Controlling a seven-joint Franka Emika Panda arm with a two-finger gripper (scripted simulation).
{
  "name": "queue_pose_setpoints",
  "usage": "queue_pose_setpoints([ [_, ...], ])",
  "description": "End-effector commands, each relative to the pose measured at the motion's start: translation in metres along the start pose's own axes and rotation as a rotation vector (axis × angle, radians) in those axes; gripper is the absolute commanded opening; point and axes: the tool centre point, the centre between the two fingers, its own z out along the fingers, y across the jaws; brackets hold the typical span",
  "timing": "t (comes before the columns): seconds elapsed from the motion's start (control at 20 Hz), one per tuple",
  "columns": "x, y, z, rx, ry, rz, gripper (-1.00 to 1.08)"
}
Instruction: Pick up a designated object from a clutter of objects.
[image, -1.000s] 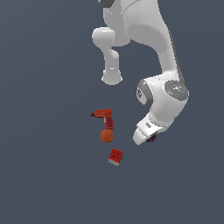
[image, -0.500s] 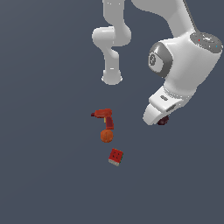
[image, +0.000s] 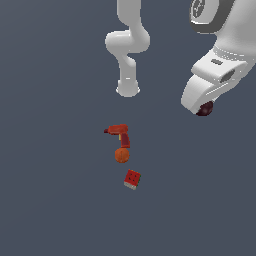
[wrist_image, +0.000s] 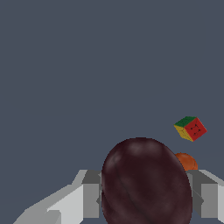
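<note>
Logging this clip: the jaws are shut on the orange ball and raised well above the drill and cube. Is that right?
Not quite. The jaws hold the dark maroon ball, as the wrist view shows. The orange ball sits below by the drill and cube. The rest stands.

Arm has risen and swung toward the exterior view's right across the three moments. Gripper (image: 204, 108) sat low near the floor at first; now high, well apart from the clutter. Dark maroon ball (image: 204, 108) went up with it, clamped between the fingers (wrist_image: 89, 197).
</note>
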Motion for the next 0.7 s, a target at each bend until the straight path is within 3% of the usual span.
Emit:
queue_pose_setpoints([
  [0.0,-0.002,-0.007,-0.027,0.0,0.0,0.0,-1.0],
  [0.65,-0.002,-0.026,-0.105,0.001,0.0,0.002,-1.0],
])
